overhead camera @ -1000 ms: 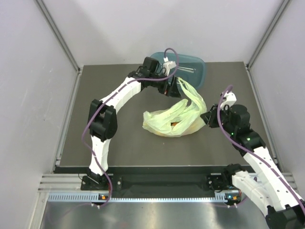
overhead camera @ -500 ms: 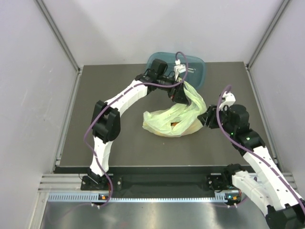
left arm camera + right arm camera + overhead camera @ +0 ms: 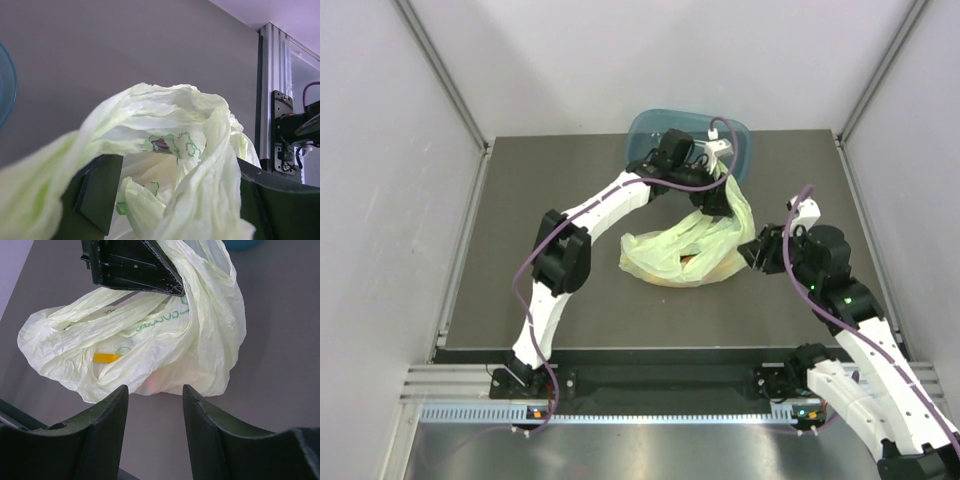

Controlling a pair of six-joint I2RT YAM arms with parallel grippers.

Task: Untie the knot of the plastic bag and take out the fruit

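Observation:
The pale green plastic bag (image 3: 682, 254) lies mid-table, its handle strip drawn up to the back right. My left gripper (image 3: 720, 198) is at that strip. In the left wrist view its jaws stand wide apart with bunched bag plastic (image 3: 185, 165) filling the gap between them. My right gripper (image 3: 753, 250) is open and empty, just right of the bag; its wrist view (image 3: 155, 390) shows the bag (image 3: 150, 335) ahead. An orange fruit (image 3: 690, 262) shows through the plastic, and a yellow strip (image 3: 107, 357) too. I cannot make out the knot.
A teal plastic tub (image 3: 740, 142) stands at the back edge behind the left gripper, and its rim shows in the left wrist view (image 3: 5, 85). The dark mat (image 3: 570, 180) is walled by grey panels left, back and right.
My left gripper has swung right and slightly nearer, carrying the bag's handle strip with it. The right gripper and the bag's body have barely moved.

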